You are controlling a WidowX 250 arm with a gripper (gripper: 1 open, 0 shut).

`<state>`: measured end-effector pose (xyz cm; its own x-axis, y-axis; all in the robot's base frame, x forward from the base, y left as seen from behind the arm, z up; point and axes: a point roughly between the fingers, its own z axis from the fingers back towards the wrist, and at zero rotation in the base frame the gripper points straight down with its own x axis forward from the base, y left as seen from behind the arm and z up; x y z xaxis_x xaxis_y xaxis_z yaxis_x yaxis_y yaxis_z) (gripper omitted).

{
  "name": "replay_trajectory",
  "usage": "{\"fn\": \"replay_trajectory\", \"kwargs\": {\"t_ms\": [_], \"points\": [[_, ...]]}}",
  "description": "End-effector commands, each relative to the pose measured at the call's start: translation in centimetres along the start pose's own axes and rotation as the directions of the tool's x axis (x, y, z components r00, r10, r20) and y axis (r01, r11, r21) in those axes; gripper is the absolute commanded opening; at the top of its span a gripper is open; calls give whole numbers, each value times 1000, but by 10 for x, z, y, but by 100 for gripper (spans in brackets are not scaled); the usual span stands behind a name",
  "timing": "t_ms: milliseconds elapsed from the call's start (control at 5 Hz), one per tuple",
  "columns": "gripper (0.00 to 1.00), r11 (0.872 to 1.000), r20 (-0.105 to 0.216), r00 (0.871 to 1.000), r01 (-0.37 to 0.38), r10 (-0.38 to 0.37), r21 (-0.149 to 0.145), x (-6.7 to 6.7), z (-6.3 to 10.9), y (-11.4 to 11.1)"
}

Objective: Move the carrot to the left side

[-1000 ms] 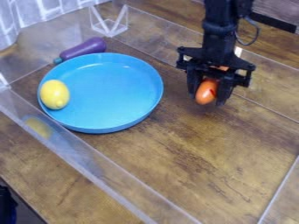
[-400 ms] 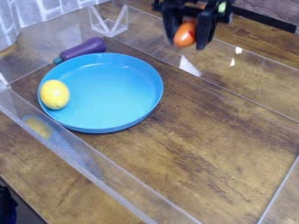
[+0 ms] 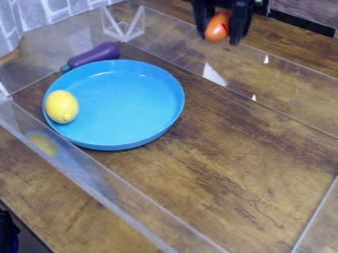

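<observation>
Since a second earlier, the black robot gripper (image 3: 218,27) had climbed from just right of the plate to the top edge of the only camera view, carrying the small orange toy carrot (image 3: 216,29) with it; four tenths of a second before, it had hung slightly lower and further left. Everything else kept its place.

From that single overhead-angled camera, the gripper pointed down with only its lower part inside the picture, its dark fingers clenched on either side of the carrot. The carrot was up in the air, clear of the wooden tabletop (image 3: 224,168), above the far right part of the scene and well apart from the plate. Only its orange body showed between the fingers; its leafy top could not be made out.

On the left half of the table lay the round blue plastic plate (image 3: 132,109). The round yellow toy lemon (image 3: 61,106) sat inside it against the left rim. The purple eggplant-like toy (image 3: 94,55) lay on the table just beyond the plate's far-left rim. A clear plastic wall (image 3: 79,168) ran along the near-left edge of the table.
</observation>
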<state>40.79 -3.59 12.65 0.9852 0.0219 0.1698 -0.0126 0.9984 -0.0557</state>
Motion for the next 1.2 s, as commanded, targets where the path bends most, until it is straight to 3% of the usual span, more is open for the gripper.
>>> {"fn": "replay_trajectory", "kwargs": {"t_ms": [0, 200, 400, 800, 1000], "points": [[0, 998, 76, 995, 68, -68, -7, 25, 7, -3], [0, 995, 72, 992, 104, -104, -2, 41, -8, 1], [0, 997, 74, 995, 71, -72, 10, 37, -5, 10], [0, 996, 92, 993, -74, 70, 42, 23, 13, 26], [0, 997, 101, 993, -65, 60, 48, 16, 26, 47]]}}
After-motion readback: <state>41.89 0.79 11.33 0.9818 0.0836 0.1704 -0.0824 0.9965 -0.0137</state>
